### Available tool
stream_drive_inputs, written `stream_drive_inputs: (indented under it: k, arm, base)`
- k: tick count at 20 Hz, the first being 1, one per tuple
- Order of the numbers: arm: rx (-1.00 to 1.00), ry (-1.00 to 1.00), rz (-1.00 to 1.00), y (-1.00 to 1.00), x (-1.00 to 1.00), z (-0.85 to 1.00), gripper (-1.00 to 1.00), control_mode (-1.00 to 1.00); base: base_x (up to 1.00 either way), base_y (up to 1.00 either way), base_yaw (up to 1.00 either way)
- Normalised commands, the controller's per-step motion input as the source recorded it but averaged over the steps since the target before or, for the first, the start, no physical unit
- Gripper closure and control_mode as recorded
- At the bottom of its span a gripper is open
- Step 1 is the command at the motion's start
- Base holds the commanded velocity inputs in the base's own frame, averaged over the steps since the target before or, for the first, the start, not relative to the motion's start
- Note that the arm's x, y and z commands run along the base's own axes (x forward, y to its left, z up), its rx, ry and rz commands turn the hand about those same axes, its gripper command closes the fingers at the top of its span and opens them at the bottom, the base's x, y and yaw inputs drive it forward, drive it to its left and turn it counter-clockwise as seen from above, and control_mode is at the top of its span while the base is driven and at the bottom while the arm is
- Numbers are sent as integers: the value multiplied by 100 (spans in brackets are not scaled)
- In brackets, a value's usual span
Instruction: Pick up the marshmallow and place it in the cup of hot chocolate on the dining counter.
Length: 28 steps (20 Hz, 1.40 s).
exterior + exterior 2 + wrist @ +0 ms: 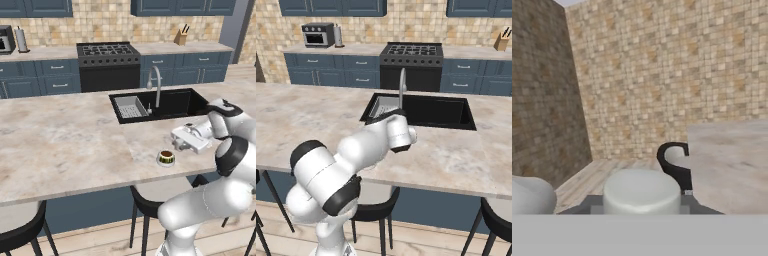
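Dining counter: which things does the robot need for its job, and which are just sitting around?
For the job: marshmallow, held in the hand; cup of hot chocolate; dining counter.
Just there: sink; faucet; stove; knife block; stool.

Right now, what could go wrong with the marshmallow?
1. The gripper seems to pinch the marshmallow while pointing sideways at the wall, not down at the cup. Let go now, it would likely miss.
2. The cup stands near the counter edge, close to the hand. A bump might knock it off.
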Motion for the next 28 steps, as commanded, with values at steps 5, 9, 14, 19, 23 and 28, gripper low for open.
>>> stream_drive_inputs:
  k: [5, 9, 14, 19, 23, 28]
  arm:
    - [0, 5, 0, 0, 18, -36, 100, -100]
    - [0, 5, 0, 0, 14, -28, 100, -100]
    - [1, 6, 0, 0, 35, -23, 100, -100]
    - [2, 4, 0, 0, 35, -31, 100, -100]
    - [0, 0, 0, 0, 18, -20, 100, -100]
    - [0, 0, 0, -2, 36, -13, 100, -100]
  base:
    - [0, 0, 0]
    - [0, 0, 0]
    - [0, 0, 0]
    - [0, 0, 0]
    - [0, 0, 0]
    - [0, 0, 0]
